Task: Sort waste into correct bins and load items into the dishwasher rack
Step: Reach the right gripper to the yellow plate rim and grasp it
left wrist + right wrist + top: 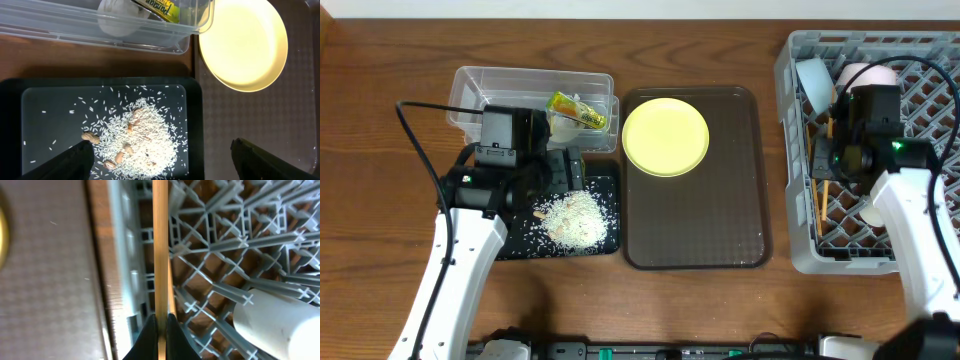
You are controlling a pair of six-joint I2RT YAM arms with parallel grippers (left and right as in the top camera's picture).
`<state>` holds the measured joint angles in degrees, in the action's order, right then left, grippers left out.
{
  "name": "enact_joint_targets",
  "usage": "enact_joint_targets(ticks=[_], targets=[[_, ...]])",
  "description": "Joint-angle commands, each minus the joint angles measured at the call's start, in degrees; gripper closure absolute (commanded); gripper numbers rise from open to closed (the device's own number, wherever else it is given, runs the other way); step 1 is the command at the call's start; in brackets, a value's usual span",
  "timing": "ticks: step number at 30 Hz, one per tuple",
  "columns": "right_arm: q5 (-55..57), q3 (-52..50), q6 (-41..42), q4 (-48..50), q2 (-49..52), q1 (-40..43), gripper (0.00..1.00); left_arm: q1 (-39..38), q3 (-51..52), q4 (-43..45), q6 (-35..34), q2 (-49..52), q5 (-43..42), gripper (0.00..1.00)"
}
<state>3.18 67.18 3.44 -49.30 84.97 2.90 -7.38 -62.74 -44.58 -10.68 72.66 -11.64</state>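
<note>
Rice [140,142] lies heaped in the black tray [195,100], just left of the brown serving tray [720,220]. The left wrist view shows the left claw [162,150] spread wide and empty above it. Right of that serving tray, over the rack [940,95], the right wrist view alone shows the right claw [160,330] pinched tight on a chopstick [160,245]. The yellow plate [665,136] sits on the serving tray.

overhead: top-down, far | wrists: close, downward | shared: yellow plate [665,136]
</note>
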Motion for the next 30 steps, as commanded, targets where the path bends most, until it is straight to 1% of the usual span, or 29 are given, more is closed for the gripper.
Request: enact_joint_targets(ticks=[1, 3, 4, 5, 11, 14, 15, 17, 21, 25, 30], targets=[[-1.7, 0.2, -3.3, 0.8, 3.4, 0.9, 0.98, 0.2, -0.5, 0.0, -0.1, 0.3, 0.3, 0.11], [-3.7, 0.2, -3.8, 2.1, 4.2, 0.5, 0.86, 0.2, -0.5, 0.0, -0.1, 0.3, 0.4, 0.11], [-4.1, 0.2, -4.0, 3.0, 4.2, 0.1, 0.76, 0.2, -0.5, 0.0, -0.1, 0.3, 0.4, 0.11], [-4.1, 0.3, -4.0, 3.7, 4.0, -0.2, 0.73, 0.2, -0.5, 0.0, -0.1, 0.3, 0.3, 0.11], [-5.1, 2.6, -1.6, 8.7, 0.9, -4.1, 0.69, 0.2, -0.5, 0.0, -0.1, 0.3, 0.4, 0.10], [-7.1, 2.6, -0.7, 12.3, 0.2, -8.0, 0.67, 0.2, -0.5, 0.1, -0.1, 0.3, 0.4, 0.10], [-7.1, 2.6, 0.2, 13.3, 0.2, -9.6, 0.65, 0.2, -0.5, 0.1, -0.1, 0.3, 0.4, 0.10], [-7.1, 2.4, 2.1, 14.9, 1.0, -12.6, 0.64, 0.2, -0.5, 0.1, -0.1, 0.3, 0.3, 0.10], [-4.0, 2.4, 7.9, 17.8, 5.0, -17.9, 0.63, 0.2, -0.5, 0.1, -0.1, 0.3, 0.3, 0.10], [-1.1, 2.4, 15.8, 21.0, 11.6, -21.1, 0.58, 0.2, -0.5, 0.0, -0.1, 0.3, 0.3, 0.11], [-1.3, 2.4, 24.0, 25.2, 20.0, -23.5, 0.59, 0.2, -0.5, 0.0, -0.1, 0.3, 0.3, 0.11]])
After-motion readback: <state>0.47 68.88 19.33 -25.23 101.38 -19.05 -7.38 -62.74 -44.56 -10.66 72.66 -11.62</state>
